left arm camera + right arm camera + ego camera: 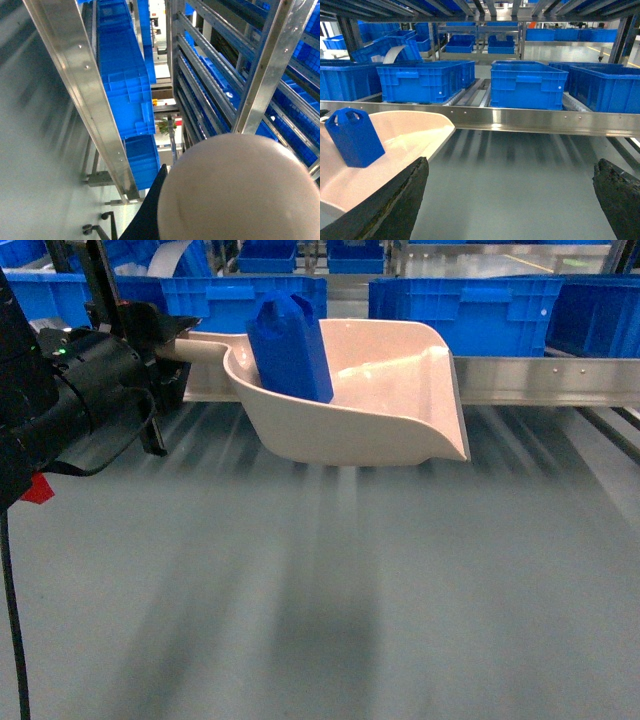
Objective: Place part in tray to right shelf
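Note:
The beige tray (400,390) hangs in the air in front of the shelf (550,375), its flat lip pointing right. My left gripper (168,352) is shut on its handle at the left. The blue part (292,350) stands upright inside the tray against the back wall. In the right wrist view the part (354,137) rests in the tray (415,132) at the left, and my right gripper (512,200) is open over the grey floor with nothing between its fingers. The lower right of the left wrist view is filled by the tray's rounded back (240,190).
Large blue crates (465,310) stand in a row on the shelf behind its steel front rail (535,121), with a gap between the two middle crates (527,85) (420,80). More racks with crates stand farther back. Grey floor lies below the tray.

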